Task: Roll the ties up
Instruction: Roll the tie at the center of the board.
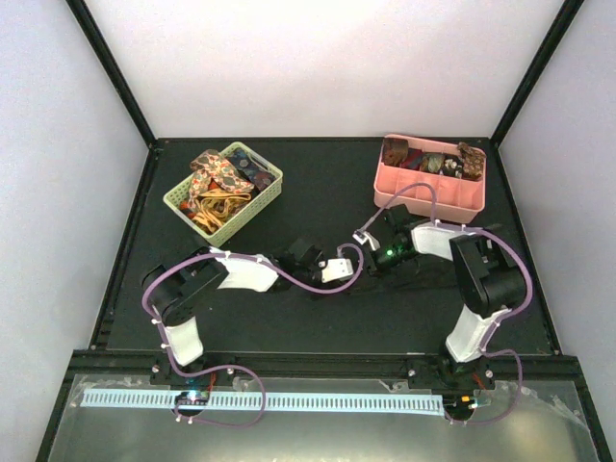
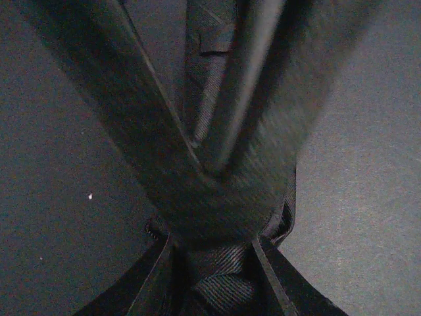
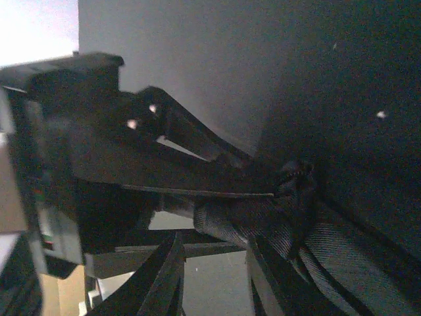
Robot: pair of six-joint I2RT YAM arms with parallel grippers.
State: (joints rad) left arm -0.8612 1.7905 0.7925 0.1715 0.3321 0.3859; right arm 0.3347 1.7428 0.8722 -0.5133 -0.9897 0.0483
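A dark striped tie (image 2: 227, 283) lies on the black table, partly coiled. My left gripper (image 2: 217, 266) is shut on the coiled part, which fills the gap between its fingers. The limp rest of the tie (image 2: 209, 72) runs away from it. My right gripper (image 3: 214, 276) is open: bare table shows between its fingers, and the tie's coil (image 3: 256, 220) lies just past their tips, against the right finger. In the top view both grippers, left (image 1: 354, 266) and right (image 1: 373, 258), meet tip to tip at mid-table. The dark tie can hardly be made out there.
A green basket (image 1: 270, 191) with several loose patterned ties stands at the back left. A pink box (image 1: 423, 197) with small rolled ties stands at the back right. Purple cables loop along both arms. Black frame posts edge the table.
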